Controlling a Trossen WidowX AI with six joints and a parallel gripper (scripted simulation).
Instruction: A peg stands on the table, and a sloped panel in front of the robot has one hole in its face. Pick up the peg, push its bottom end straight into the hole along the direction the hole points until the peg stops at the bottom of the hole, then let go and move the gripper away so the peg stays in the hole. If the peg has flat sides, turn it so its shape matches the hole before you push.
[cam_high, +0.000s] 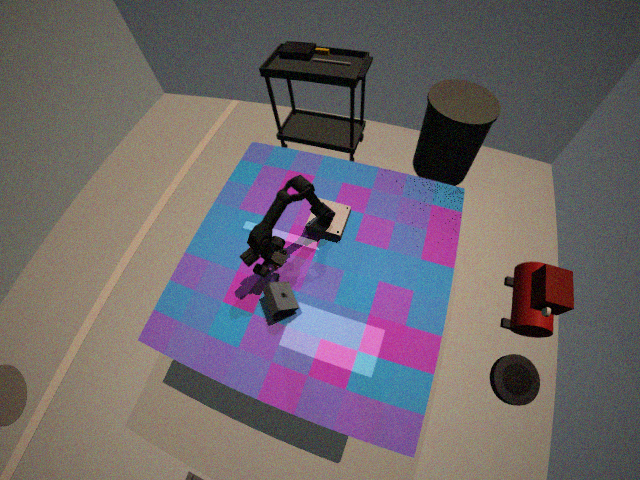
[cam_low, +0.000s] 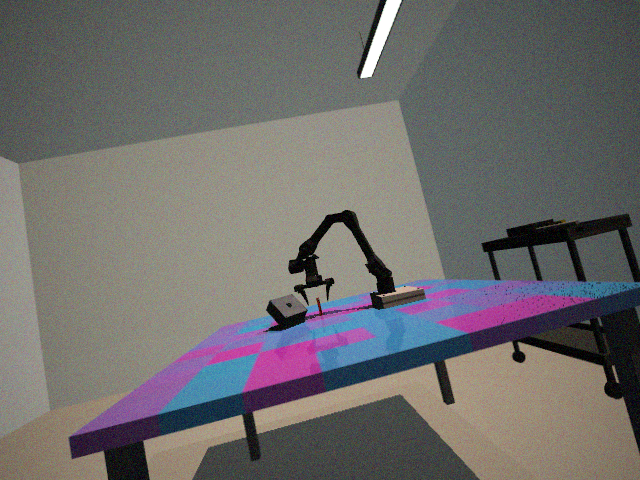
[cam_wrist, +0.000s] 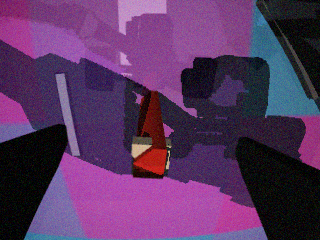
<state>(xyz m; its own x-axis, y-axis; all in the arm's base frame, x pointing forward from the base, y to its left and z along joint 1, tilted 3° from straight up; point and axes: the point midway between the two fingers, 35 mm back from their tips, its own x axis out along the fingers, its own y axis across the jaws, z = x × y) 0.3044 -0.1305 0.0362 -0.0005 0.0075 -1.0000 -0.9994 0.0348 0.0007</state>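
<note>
A thin red peg (cam_low: 319, 308) (cam_wrist: 152, 162) stands upright on the table. It shows a red and cream top in the wrist view and is hidden by the arm in the top view. My gripper (cam_high: 269, 264) (cam_low: 317, 302) (cam_wrist: 154, 140) is open and points down, its fingertips about level with the peg's upper part. The peg's top appears between the fingers in the wrist view, with space on both sides and no finger touching it. The grey sloped panel block (cam_high: 289, 303) (cam_low: 295, 313) is close by, with a small dark hole (cam_high: 283, 295) (cam_low: 288, 305) in its face.
The patchwork table (cam_high: 398, 263) (cam_low: 284, 372) carries the arm's pale base (cam_high: 341, 214) (cam_low: 400, 298) behind the peg. The panel block is the nearest obstacle, close to the gripper. A black cart (cam_high: 320, 129) and a dark bin (cam_high: 452, 134) stand beyond the table.
</note>
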